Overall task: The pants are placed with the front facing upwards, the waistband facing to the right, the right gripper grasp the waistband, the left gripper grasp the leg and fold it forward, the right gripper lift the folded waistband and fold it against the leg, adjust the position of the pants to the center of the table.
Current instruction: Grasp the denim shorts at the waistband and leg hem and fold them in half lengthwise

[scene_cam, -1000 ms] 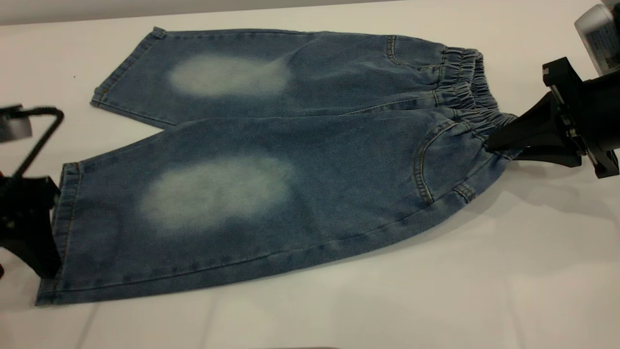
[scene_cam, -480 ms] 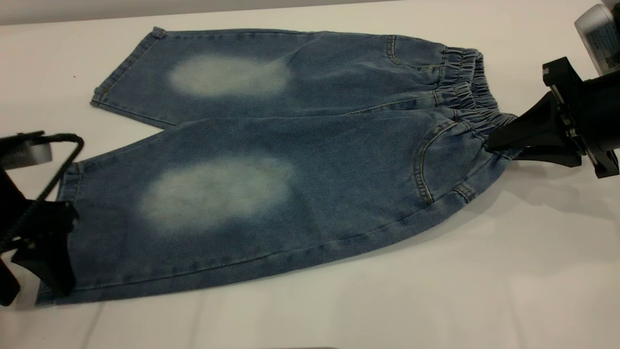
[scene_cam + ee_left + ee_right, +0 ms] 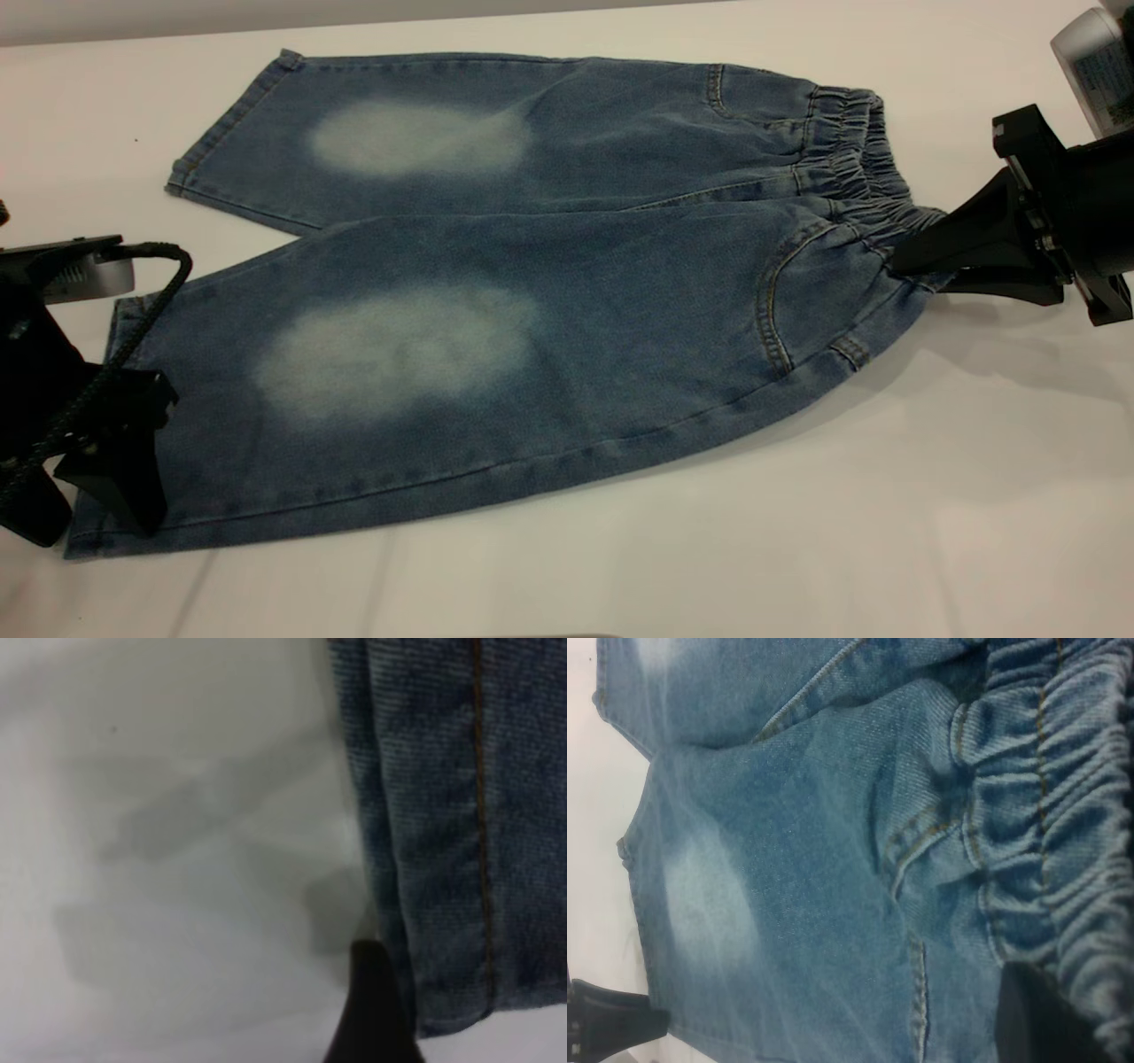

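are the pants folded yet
No, the pants lie flat on the table with both legs spread.

My exterior camera looks steeply down across the table (image 3: 886, 549), facing both arms. My left wrist camera sits very near the pants (image 3: 461, 833) hem; my right one hugs the waistband (image 3: 1045, 815), sharing that denim.

surface: white table (image 3: 886, 532)
on it: blue denim pants (image 3: 549, 310), spread flat, waistband (image 3: 855, 168) at right
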Controlling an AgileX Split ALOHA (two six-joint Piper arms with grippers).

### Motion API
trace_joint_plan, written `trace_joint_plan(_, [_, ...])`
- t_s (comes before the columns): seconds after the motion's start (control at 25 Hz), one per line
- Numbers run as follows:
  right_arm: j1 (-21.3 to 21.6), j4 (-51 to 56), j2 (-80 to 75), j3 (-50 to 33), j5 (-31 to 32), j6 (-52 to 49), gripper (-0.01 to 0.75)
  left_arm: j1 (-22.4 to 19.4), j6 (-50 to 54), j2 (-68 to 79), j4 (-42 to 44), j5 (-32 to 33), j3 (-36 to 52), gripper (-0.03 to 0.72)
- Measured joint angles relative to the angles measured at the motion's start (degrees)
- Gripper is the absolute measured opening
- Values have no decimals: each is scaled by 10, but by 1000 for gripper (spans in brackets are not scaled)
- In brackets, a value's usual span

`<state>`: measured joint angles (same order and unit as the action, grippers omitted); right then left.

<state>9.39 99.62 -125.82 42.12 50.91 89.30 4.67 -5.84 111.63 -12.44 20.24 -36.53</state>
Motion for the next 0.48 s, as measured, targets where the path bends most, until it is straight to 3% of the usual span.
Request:
trace_joint_plan(0.24, [0,0,0,0,0,0,44,0,2,7,0,-3,-1,380])
trace_joint_plan(0.48, [0,0,0,0,0,0,44,0,4,14,1,5,-5,150])
